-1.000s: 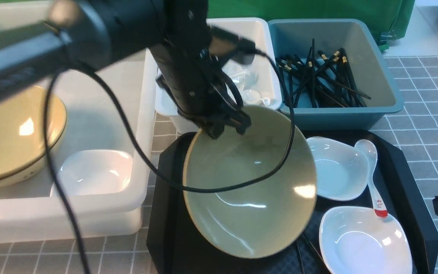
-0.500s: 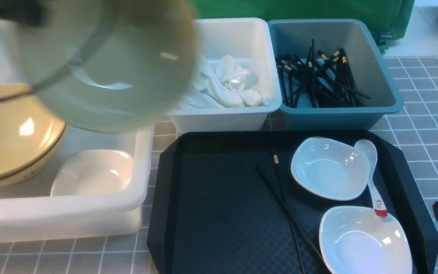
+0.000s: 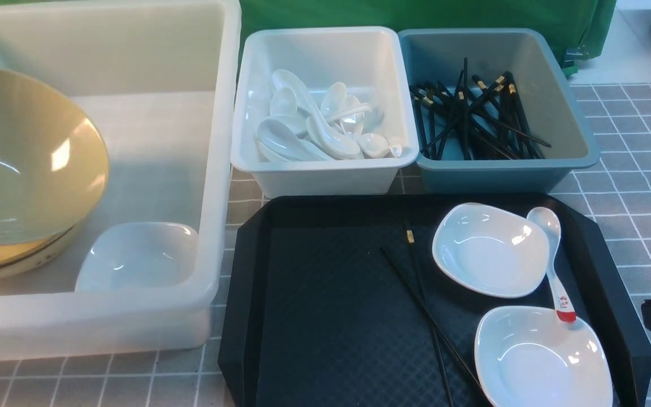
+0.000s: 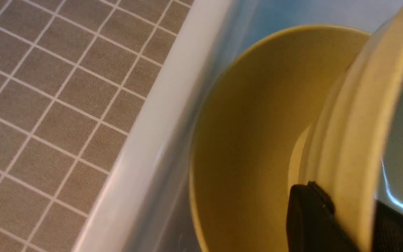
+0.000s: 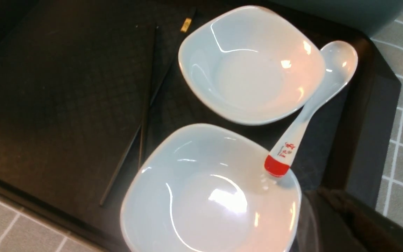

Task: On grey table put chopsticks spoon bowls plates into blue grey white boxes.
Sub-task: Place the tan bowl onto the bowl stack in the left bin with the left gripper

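My left gripper [image 4: 359, 217] is shut on the wall of a yellow-green bowl [image 3: 26, 152], one finger [image 4: 310, 217] outside and one inside. The bowl hangs tilted in the large white tub [image 3: 215, 169], just over a second yellow bowl [image 4: 257, 122] lying there. On the black tray [image 3: 325, 328] lie two white plates [image 3: 490, 250] [image 3: 543, 356], a red-tipped spoon [image 3: 551, 260] resting on both, and black chopsticks [image 3: 424, 299]. My right gripper [image 5: 345, 210] is shut and empty at the tray's near right corner.
A white plate [image 3: 139, 254] sits in the tub's near corner. Behind the tray, the small white bin [image 3: 325, 175] holds several spoons and the blue-grey bin [image 3: 500, 169] holds several chopsticks. Grey tiled table [image 3: 630, 186] lies to the right.
The left arm has carried the bowl off the tray, leftward across the view and down into the tub. The chopsticks under it are now uncovered. The right gripper stays put.
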Controlling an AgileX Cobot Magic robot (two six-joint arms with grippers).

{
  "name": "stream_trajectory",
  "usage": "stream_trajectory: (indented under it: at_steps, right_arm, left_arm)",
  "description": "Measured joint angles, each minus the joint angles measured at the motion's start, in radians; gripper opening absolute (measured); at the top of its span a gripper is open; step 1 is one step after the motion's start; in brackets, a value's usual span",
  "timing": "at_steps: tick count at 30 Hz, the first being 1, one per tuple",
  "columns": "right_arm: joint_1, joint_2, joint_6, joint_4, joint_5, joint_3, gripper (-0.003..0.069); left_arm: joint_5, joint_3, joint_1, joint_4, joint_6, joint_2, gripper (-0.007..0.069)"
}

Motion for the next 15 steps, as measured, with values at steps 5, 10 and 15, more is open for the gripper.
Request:
stream_trajectory:
  at_steps: [5, 10, 15]
  right_arm:
    - [0.000, 0.000, 0.001, 0.001, 0.000, 0.000, 0.0043]
    - [0.000, 0.000, 0.001, 0.001, 0.001, 0.000, 0.0045]
    - [0.000, 0.000, 0.001, 0.001, 0.002, 0.000, 0.0045]
  left_arm:
    - [-0.013, 0.009, -0.001, 0.032, 0.013, 0.020, 0.0221]
    - [-0.010, -0.008, -0.001, 0.045, -0.006, -0.053, 0.0484]
    - [0.046, -0.047, -0.020, 0.046, -0.041, -0.182, 0.0588]
